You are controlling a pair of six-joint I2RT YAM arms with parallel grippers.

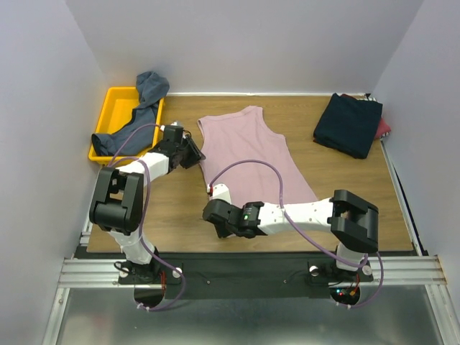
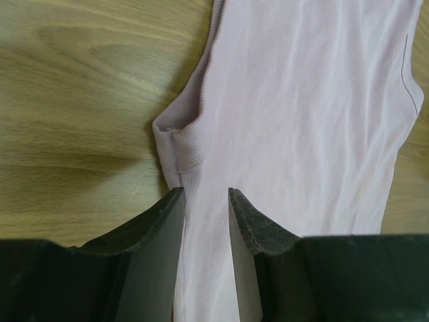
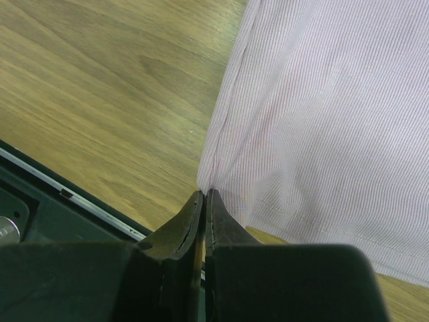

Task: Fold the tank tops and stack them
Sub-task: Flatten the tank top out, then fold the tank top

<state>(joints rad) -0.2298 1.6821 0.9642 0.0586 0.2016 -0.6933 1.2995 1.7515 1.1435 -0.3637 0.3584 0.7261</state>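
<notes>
Right wrist: your right gripper (image 3: pixel 203 193) pinches only the pink tank top (image 3: pixel 322 100) corner, left gripper (image 2: pixel 204 194) released; that thin bite could slip.

The spread top (image 1: pixel 248 151) is being carried centrally by the tabletop (image 1: pixel 359 188). Far left, a tray (image 1: pixel 115 100) is being overhung by the draped top (image 1: pixel 151 88); far right, folded tops (image 1: pixel 350 123) are being carried in a pile.
</notes>
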